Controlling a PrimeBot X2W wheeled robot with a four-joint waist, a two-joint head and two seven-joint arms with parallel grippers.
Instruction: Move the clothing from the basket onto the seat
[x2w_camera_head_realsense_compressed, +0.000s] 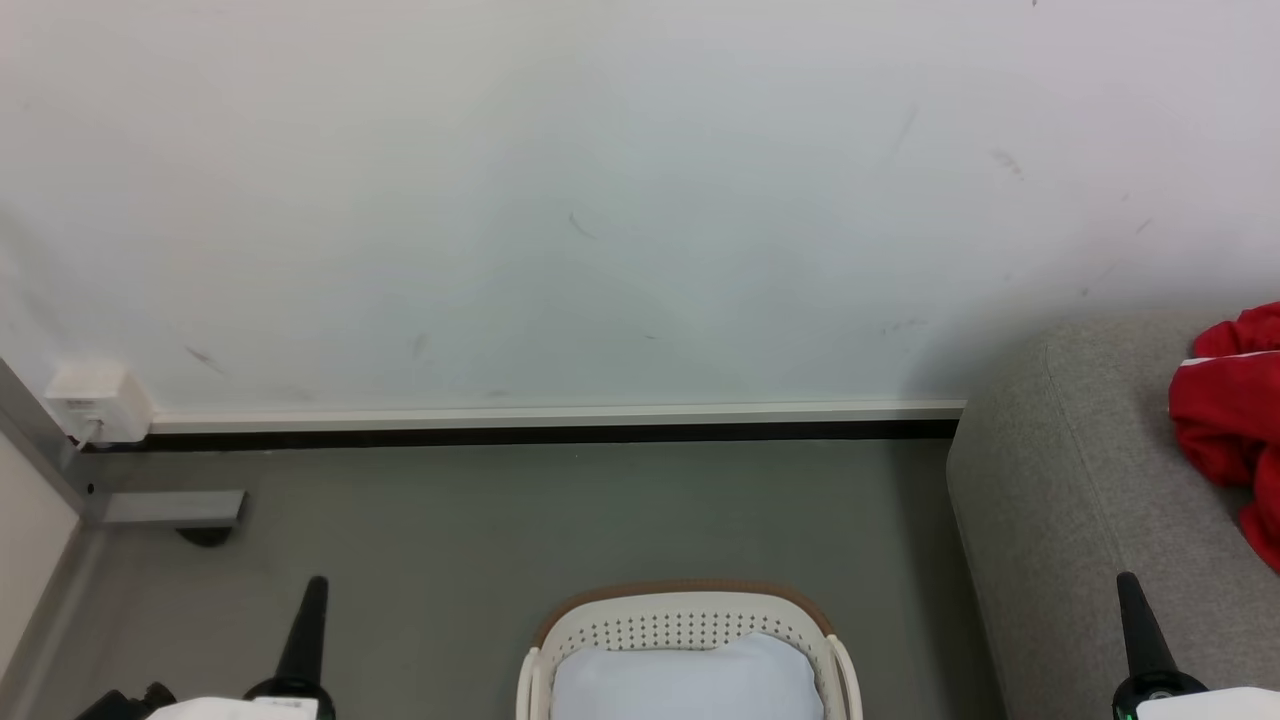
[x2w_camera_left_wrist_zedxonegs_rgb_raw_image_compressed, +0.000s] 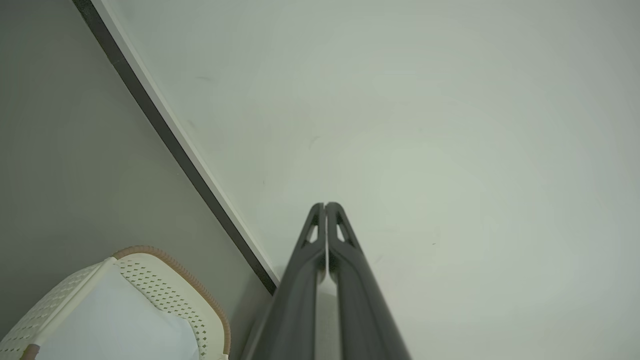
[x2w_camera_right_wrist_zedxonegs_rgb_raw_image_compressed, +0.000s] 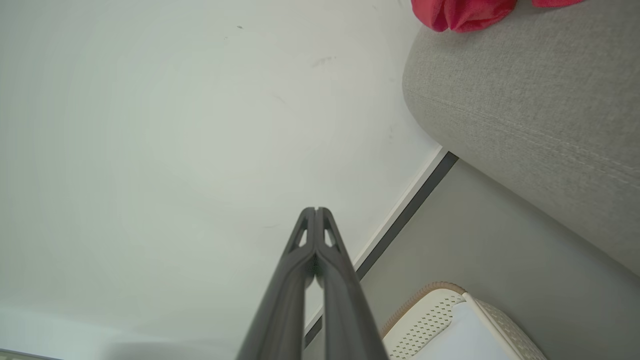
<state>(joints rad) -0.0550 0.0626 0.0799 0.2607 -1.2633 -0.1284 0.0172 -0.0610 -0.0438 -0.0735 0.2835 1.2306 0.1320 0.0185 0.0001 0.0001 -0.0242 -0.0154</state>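
Left pincer (x2w_camera_left_wrist_zedxonegs_rgb_raw_image_compressed: 326, 206), right pincer (x2w_camera_right_wrist_zedxonegs_rgb_raw_image_compressed: 316, 210) pressed together | basket (x2w_camera_head_realsense_compressed: 680, 628) on floor (x2w_camera_head_realsense_compressed: 500, 520) | clothing (x2w_camera_head_realsense_compressed: 1225, 420) on seat (x2w_camera_head_realsense_compressed: 1050, 520) | white wall (x2w_camera_head_realsense_compressed: 600, 200)

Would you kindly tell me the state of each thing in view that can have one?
clothing: crumpled, lying on the seat, out of the basket.
seat: bearing the clothing.
basket: upright on the floor, holding the cushion.
cushion: lying in the basket.
left gripper: shut, empty.
right gripper: shut, empty.
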